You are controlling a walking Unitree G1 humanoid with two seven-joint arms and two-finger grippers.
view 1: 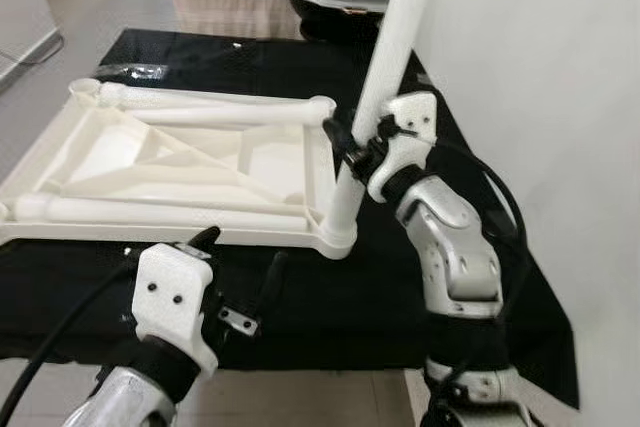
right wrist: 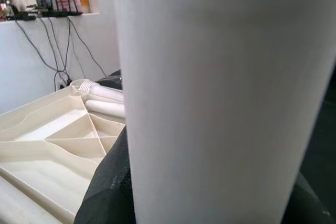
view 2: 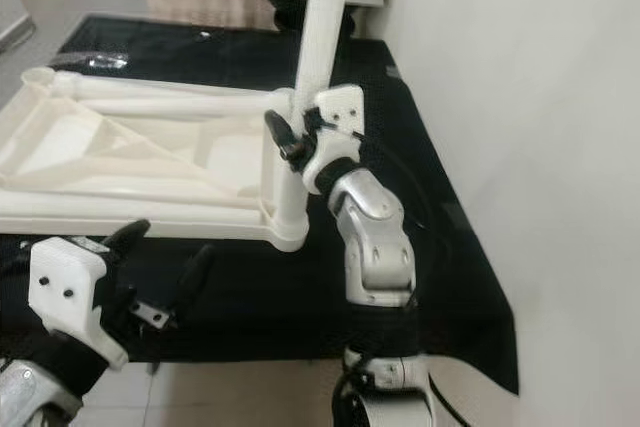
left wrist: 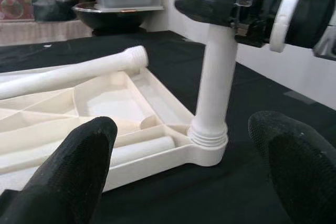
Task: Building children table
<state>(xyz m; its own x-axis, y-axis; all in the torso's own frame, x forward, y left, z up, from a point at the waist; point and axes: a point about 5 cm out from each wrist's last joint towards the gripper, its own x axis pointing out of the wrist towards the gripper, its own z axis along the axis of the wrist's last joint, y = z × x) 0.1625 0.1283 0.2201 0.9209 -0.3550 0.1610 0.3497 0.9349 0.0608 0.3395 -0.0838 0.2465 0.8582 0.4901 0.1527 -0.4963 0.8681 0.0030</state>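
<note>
Your left gripper (view 1: 240, 282) hangs wide open by the black cloth's (view 1: 330, 317) near edge, while your right gripper (view 1: 350, 147) clamps the upright leg (view 1: 385, 67) (seated in the tabletop's (view 1: 180, 162) near-right corner socket).

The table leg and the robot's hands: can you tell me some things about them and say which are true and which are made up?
1. The right gripper is shut on the upright leg. True.
2. The upright leg stands in a corner of the upside-down tabletop. True.
3. The left gripper holds a leg too. False: it is open and holds nothing, near the tabletop's edge.
4. The tabletop lies on a red cloth. False: the cloth is black.
5. Loose legs lie inside the tabletop. True.
</note>
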